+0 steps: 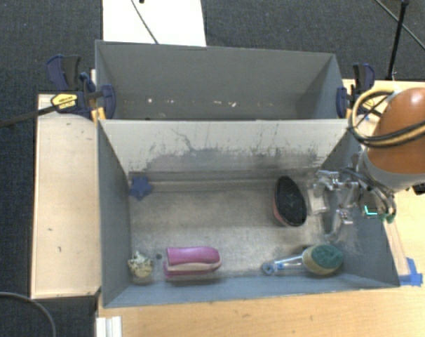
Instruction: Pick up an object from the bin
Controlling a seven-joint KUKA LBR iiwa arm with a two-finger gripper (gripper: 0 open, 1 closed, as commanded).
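My gripper (332,220) hangs at the right side of the bin, its metal fingers pointing down with a small gap and nothing visible between them. Just left of it a black oval brush (290,201) lies on the bin floor. Below the gripper, near the front wall, lies a dish brush with a green round head and a blue handle (312,260).
A pink and magenta oblong block (192,260) lies at the front left, with a small pale crumpled thing (139,266) beside it in the corner. A small blue piece (139,187) sits at the back left. The arm's orange dome overhangs the right rim.
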